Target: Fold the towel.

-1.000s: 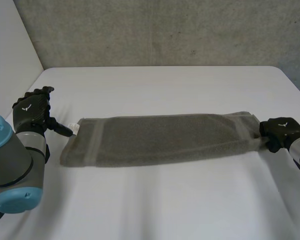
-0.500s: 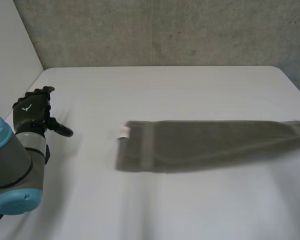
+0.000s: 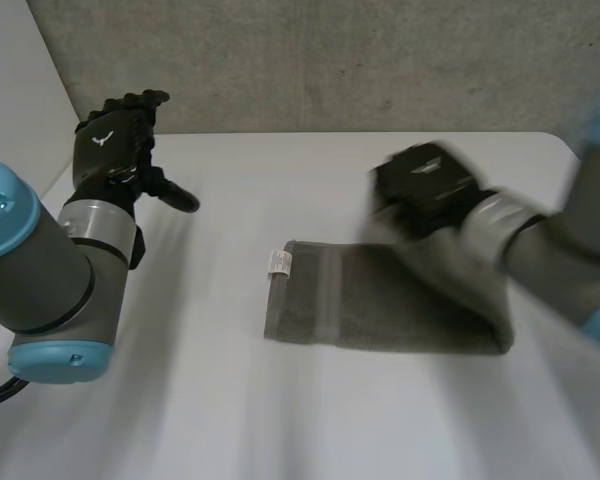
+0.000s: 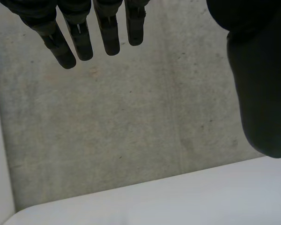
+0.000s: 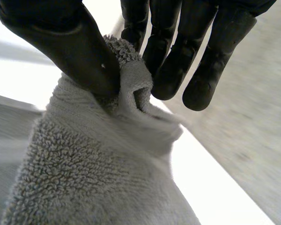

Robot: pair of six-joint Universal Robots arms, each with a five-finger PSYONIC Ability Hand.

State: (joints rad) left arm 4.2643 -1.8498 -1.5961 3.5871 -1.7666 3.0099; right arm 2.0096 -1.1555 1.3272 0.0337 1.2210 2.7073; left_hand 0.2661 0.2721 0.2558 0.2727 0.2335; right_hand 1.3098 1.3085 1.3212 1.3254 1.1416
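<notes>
You see the towel (image 3: pixel 380 312) on the white table (image 3: pixel 280 420), a little to the right of the middle. It is grey terry cloth, laid as a long narrow strip. Its short end toward the robot's left arm lies flat and carries a small white label (image 3: pixel 278 262). Just beside the label, a paler woven band (image 3: pixel 325 300) runs across the strip. The other end is off the table: the cloth rises there up to the right hand (image 3: pixel 420 190), which hangs above the strip, so this part bends back over the flat part.

In the right wrist view the right hand (image 5: pixel 70 44) pinches the towel (image 5: pixel 84 173) at its edge. The thumb presses a small bunch of the looped cloth against the fingers (image 5: pixel 166 51), and the rest hangs down under the palm.

The left hand (image 3: pixel 115 140) is well apart from the towel, raised over the far left part of the table. In its wrist view the fingers (image 4: pixel 84 37) are straight and loosely spread, the thumb is apart from them, and they hold nothing.

Behind the table you see a grey concrete wall (image 3: pixel 330 60).
</notes>
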